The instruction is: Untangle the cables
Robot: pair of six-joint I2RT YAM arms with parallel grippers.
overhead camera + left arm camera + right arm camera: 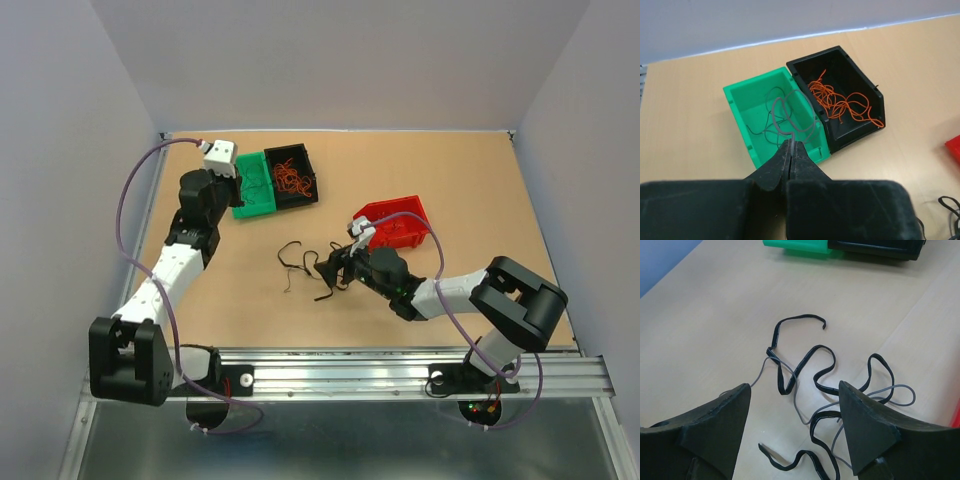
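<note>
Tan wood tabletop [480, 200], pale lilac walls [350, 60] on 3 sides; mid-tabletop, black cable [771, 351] tangled w/ loose grey cable [795, 395], sprawled roughly near-to-far, one black end hooking toward green bin [756, 80]; rt claw [794, 387] spread open just above tangle; L claw [791, 147] pinched tight on held grey cable [777, 107], loops drooping into green bin, beside black bin [860, 75] w/ orange cables [840, 102].

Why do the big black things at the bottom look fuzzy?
Left wrist view: the jaws, shut on a grey cable, sit too near the lens, so they look soft, while the green bin and orange cables are sharp. Right wrist view: the open jaws blur likewise; the black cable is crisp.
</note>
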